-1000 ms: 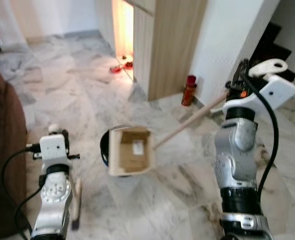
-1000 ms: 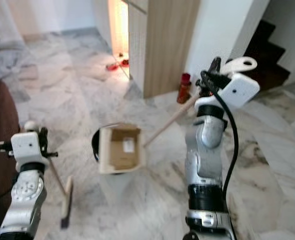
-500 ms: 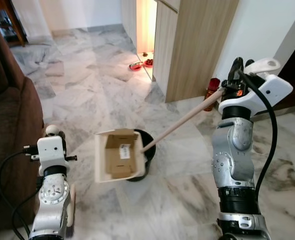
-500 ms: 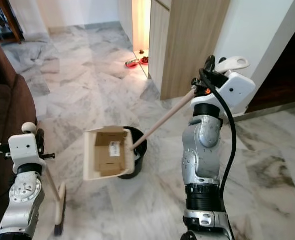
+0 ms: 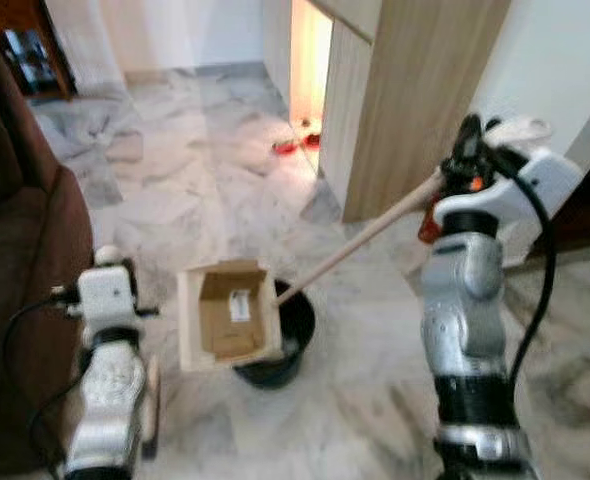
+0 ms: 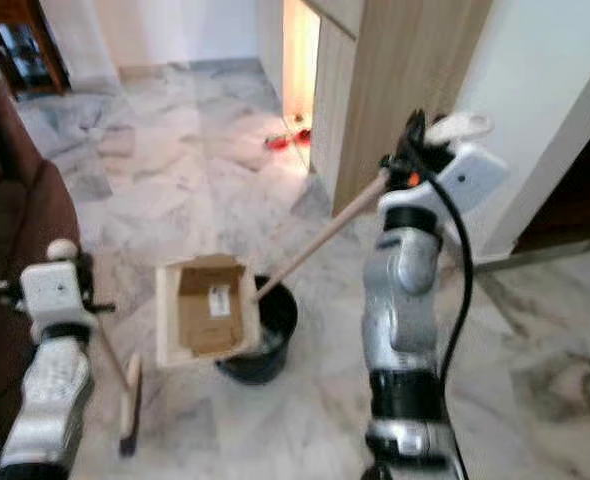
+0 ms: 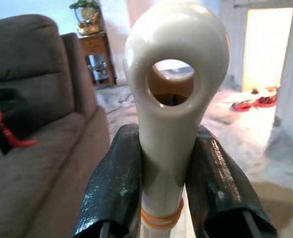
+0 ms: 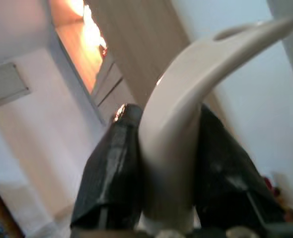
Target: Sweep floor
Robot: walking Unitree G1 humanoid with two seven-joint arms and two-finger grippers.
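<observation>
My right gripper [image 5: 467, 152] is raised at chest height, shut on the cream end of a long wooden handle [image 5: 365, 235]. The handle slants down to a cream dustpan [image 5: 225, 315] holding cardboard scraps. The pan hangs tilted over the left rim of a black bin [image 5: 287, 345] on the marble floor. My left gripper [image 6: 63, 262] is low at the left, shut on the white looped top of a broom [image 7: 174, 99]. The broom head [image 6: 130, 402] rests on the floor beside that arm. In the right wrist view the fingers [image 8: 111, 168] clamp the dustpan handle's curved end [image 8: 186, 109].
A brown sofa [image 5: 15, 260] stands close on the left. A wooden cabinet [image 5: 415, 100] and a white wall rise behind the right arm, with a red object [image 5: 427, 222] at the wall's foot. Red bowls [image 5: 295, 143] lie in the lit doorway. Open marble floor stretches ahead.
The whole picture has shifted, so the camera moved. The dustpan has drifted leftwards relative to the bin, uncovering more of its mouth. Both grippers keep their holds.
</observation>
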